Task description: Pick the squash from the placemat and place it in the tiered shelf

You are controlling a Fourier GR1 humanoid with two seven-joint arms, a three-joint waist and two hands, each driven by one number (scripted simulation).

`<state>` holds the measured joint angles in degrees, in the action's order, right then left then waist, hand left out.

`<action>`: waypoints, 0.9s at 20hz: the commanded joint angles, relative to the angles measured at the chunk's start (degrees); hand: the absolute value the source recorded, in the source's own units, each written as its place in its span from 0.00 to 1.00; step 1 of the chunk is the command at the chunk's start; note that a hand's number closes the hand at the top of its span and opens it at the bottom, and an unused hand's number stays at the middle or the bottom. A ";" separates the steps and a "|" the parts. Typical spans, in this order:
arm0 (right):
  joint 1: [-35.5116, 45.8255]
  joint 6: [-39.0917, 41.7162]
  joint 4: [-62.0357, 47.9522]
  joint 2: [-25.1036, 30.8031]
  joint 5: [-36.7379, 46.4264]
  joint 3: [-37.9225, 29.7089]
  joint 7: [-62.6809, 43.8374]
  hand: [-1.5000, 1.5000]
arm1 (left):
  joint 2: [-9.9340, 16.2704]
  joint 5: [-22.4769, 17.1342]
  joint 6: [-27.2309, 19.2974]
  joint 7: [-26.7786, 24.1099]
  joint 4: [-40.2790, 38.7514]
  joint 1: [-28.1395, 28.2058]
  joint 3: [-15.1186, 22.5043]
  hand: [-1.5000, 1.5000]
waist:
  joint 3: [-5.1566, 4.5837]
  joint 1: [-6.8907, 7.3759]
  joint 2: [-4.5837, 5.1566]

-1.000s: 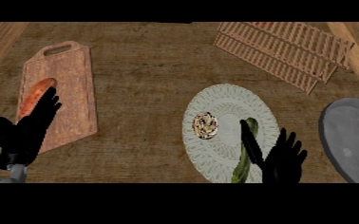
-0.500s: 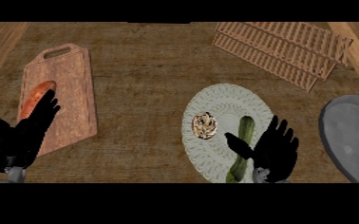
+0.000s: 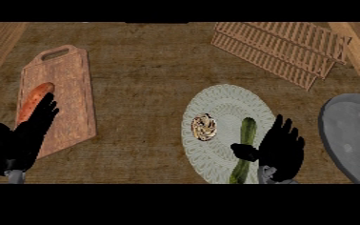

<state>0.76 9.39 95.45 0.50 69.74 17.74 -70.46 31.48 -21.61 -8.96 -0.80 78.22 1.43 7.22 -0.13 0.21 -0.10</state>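
Note:
The squash (image 3: 246, 133) is a long green one lying lengthwise on the right half of the round white placemat (image 3: 225, 102). My right hand (image 3: 283, 150) stands just right of it with its fingers straight and pointing up. The thumb reaches left across the squash's middle and hides part of it; the fingers are not curled round it. The wooden slatted tiered shelf (image 3: 281, 50) lies at the far right of the counter. My left hand (image 3: 28, 138) rests open at the lower left edge, over the near end of a cutting board.
A wooden cutting board (image 3: 67, 90) at the left carries an orange-red sausage-like item (image 3: 35, 100). A small brown-and-white round item (image 3: 204, 127) sits on the placemat, left of the squash. A grey round dish (image 3: 341, 128) is cut off by the right edge.
My right hand has shifted a little beside the squash and its thumb now lies over the squash's middle. The left hand has hardly moved.

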 commanded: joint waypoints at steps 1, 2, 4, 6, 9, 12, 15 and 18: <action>-0.02 6.14 -0.30 -0.48 0.17 -0.05 -10.39 0.00 | -0.28 -0.27 2.26 -1.71 -2.69 -0.53 -1.28 0.50 | 0.06 -0.30 0.13; 0.18 5.42 0.36 -0.48 0.67 0.25 -10.40 0.00 | -1.30 0.56 0.55 -0.38 -0.56 0.28 -0.51 0.50 | 0.10 -0.13 0.06; 1.02 7.39 0.30 -0.48 0.38 -0.22 -10.66 0.00 | -1.25 0.77 0.51 -0.05 0.65 0.46 -0.57 0.50 | 0.10 0.06 0.06; -2.36 3.03 -1.89 -0.48 1.24 1.61 -9.56 0.00 | -0.87 1.46 -0.58 1.17 2.27 0.36 -0.81 0.50 | 0.14 -0.01 0.02; -2.93 4.85 0.34 -0.48 0.97 0.19 -8.36 0.00 | -2.44 1.83 0.28 -0.92 -1.18 -0.79 -1.37 0.50 | 0.09 -0.46 0.06; 2.48 1.25 -8.75 -0.48 -1.71 -5.27 -5.52 0.00 | -0.62 1.46 2.54 -0.26 -1.90 -0.78 -2.34 0.50 | 0.12 0.18 0.30; -3.56 -2.04 -3.40 -0.48 -1.99 -1.84 -6.17 1.00 | -1.50 1.80 1.73 0.51 -0.41 -0.13 -2.75 0.50 | 0.12 -0.20 0.08; 1.36 0.63 -8.13 -0.48 -2.07 -2.18 -5.34 1.00 | -2.17 2.12 3.32 -1.08 -2.33 -0.09 -3.04 0.50 | 0.10 0.15 0.24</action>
<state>-1.40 8.80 93.02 0.67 67.85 14.59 -66.45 30.12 -20.02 -7.27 0.39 78.71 1.29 4.68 -0.56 0.07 -0.68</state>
